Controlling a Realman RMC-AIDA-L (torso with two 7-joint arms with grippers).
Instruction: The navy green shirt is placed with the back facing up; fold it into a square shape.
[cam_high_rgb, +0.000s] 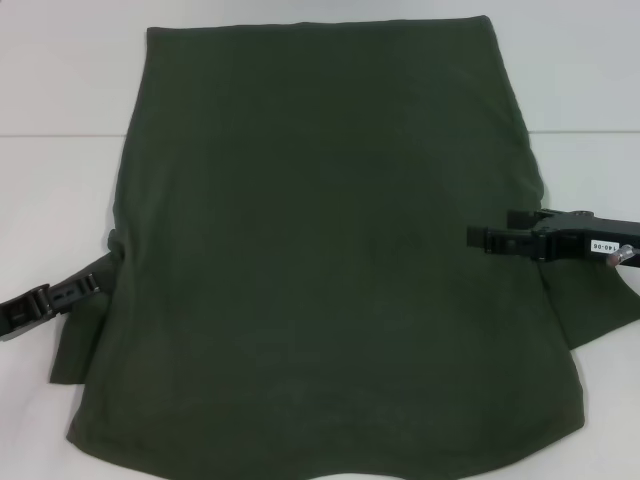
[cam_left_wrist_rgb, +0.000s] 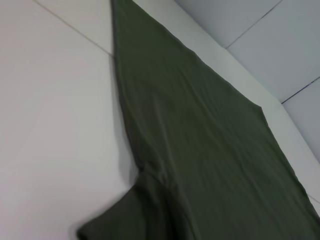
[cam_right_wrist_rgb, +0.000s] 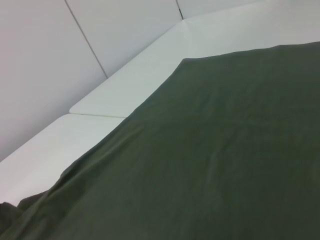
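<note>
The navy green shirt (cam_high_rgb: 320, 250) lies flat on the white table with its plain back up, hem far from me and collar end at the near edge. It also fills much of the left wrist view (cam_left_wrist_rgb: 200, 150) and the right wrist view (cam_right_wrist_rgb: 225, 165). My left gripper (cam_high_rgb: 97, 277) sits at the shirt's left edge, right over the top of the left sleeve (cam_high_rgb: 85, 345). Pointing inward, my right gripper (cam_high_rgb: 472, 238) hovers over the shirt's right side, just above the right sleeve (cam_high_rgb: 600, 310). No lettering shows on the shirt.
The white table (cam_high_rgb: 60, 150) has a seam line running across it behind the shirt's middle. Pale wall panels (cam_right_wrist_rgb: 75, 60) rise beyond the table's far edge. Bare table surface shows on both sides of the shirt.
</note>
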